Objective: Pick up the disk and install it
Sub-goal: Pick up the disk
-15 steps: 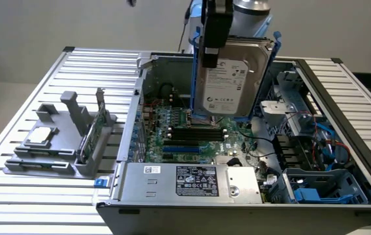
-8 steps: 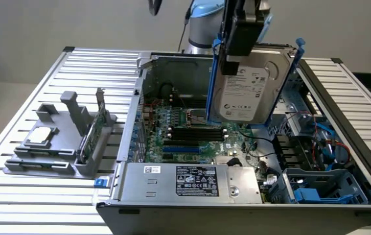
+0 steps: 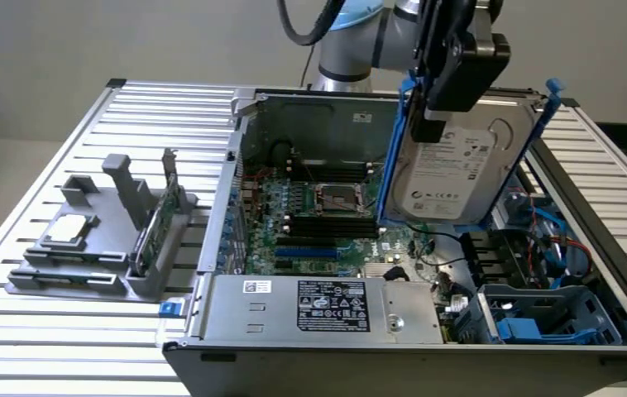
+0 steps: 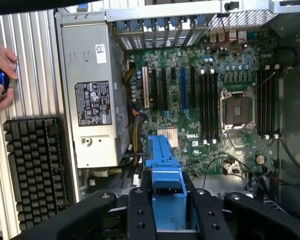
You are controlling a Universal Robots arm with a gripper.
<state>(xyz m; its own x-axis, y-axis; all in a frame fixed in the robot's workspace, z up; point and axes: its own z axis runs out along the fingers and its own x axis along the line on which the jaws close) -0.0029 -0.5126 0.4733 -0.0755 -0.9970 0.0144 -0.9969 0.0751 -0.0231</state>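
Closest to me is the slatted metal table [image 3: 71,347], its pale ribs running across. An open computer case [image 3: 402,354] lies on its side at the near edge. Just inside that edge sits the grey power supply [image 3: 325,304], label up. Off to the exterior view's left, apart from the case, a grey holder [image 3: 104,256] carries a small square chip [image 3: 68,229] and a thin green card [image 3: 161,217] standing on edge.

Deeper in the case lies the motherboard [image 3: 313,211]. At the exterior view's right is a blue drive cage [image 3: 540,318] among loose cables. Over the board the disk [image 3: 457,169] hangs upright, label facing me. Its blue bracket [image 4: 165,170] is pinched between the black fingers [image 4: 140,215] of the gripper [image 4: 167,212], whose jaws are clenched on it.

In the wrist view a black keyboard [image 4: 35,170] lies on the table beside the case, and a person's hands [image 4: 1,75] hold a small dark object near it. Behind everything the arm [image 3: 352,41] rises against a plain grey wall [image 3: 126,41].
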